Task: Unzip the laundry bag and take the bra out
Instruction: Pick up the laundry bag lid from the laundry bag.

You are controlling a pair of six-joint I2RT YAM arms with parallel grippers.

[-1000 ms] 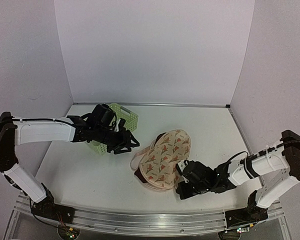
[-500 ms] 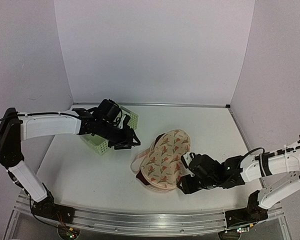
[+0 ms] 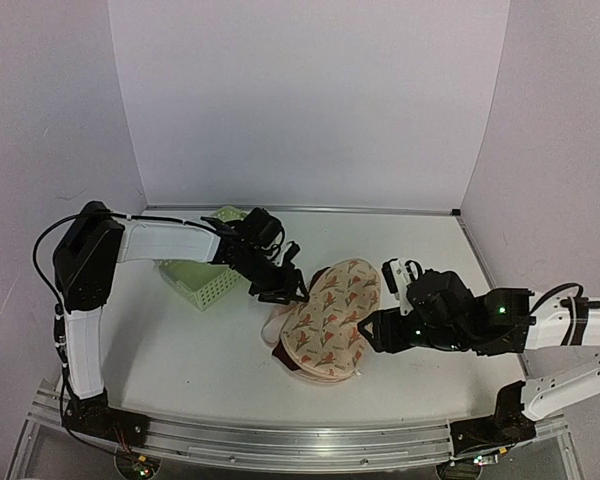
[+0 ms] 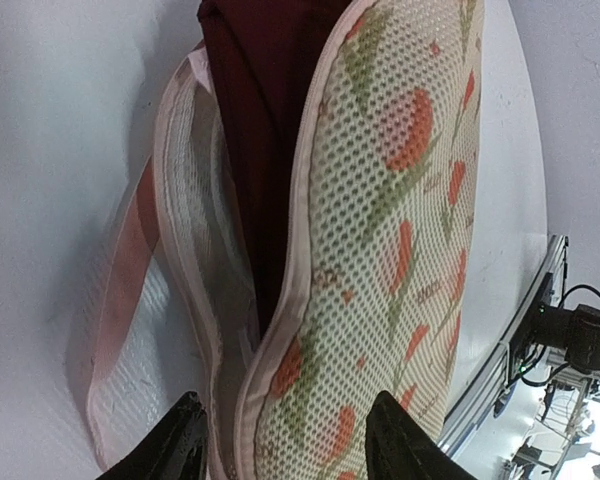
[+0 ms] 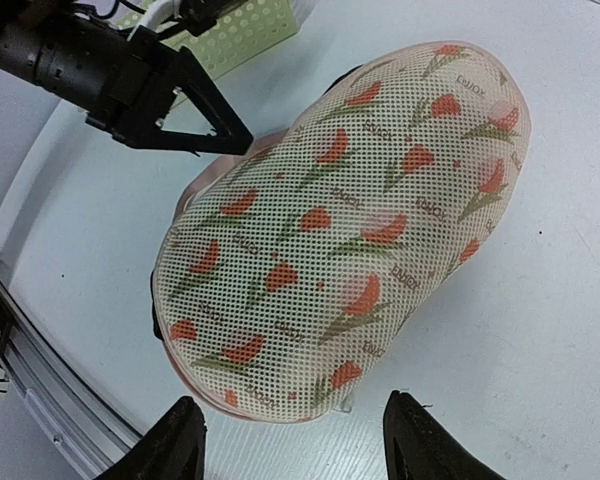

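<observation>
The laundry bag (image 5: pixel 340 230) lies just beyond the parted right fingers (image 5: pixel 180 440), its end between parted left fingers (image 4: pixel 185 445)

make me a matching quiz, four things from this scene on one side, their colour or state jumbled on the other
1. laundry bag
2. bra
3. basket
4. left gripper

a. dark maroon, showing inside the gap
b. light green lattice, at the left of the table
c. cream mesh with red and green motifs, partly unzipped
d. open, at the bag's left edge

Pairs: 1-c, 2-a, 3-b, 4-d
</observation>
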